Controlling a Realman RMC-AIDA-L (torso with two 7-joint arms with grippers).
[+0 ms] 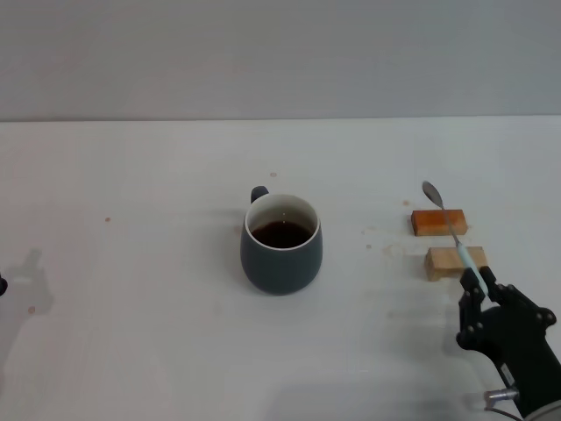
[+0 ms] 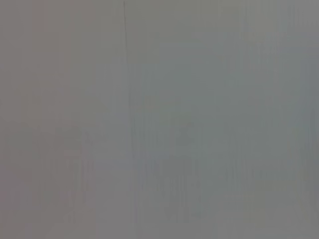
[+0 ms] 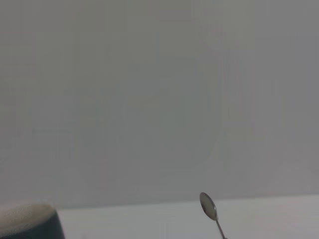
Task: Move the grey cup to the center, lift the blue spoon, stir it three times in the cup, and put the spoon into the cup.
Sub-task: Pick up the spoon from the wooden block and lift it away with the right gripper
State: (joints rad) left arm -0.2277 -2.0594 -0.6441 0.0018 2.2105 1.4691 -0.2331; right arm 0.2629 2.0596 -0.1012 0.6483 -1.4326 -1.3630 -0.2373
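The grey cup [image 1: 281, 253] stands in the middle of the table with dark brown liquid inside and its handle turned to the far side. Its rim also shows in the right wrist view [image 3: 27, 221]. My right gripper [image 1: 479, 286], at the front right, is shut on the pale-blue handle end of the blue spoon [image 1: 451, 230]. The spoon slants up and away over two wooden blocks, its metal bowl [image 3: 208, 205] at the far end, well right of the cup. Of my left gripper only a dark sliver [image 1: 2, 285] shows at the left edge.
Two small wooden blocks, one orange-brown [image 1: 438, 222] and one pale [image 1: 454, 262], lie on the white table [image 1: 140, 193] right of the cup, under the spoon. A grey wall runs behind the table. The left wrist view shows only plain grey surface.
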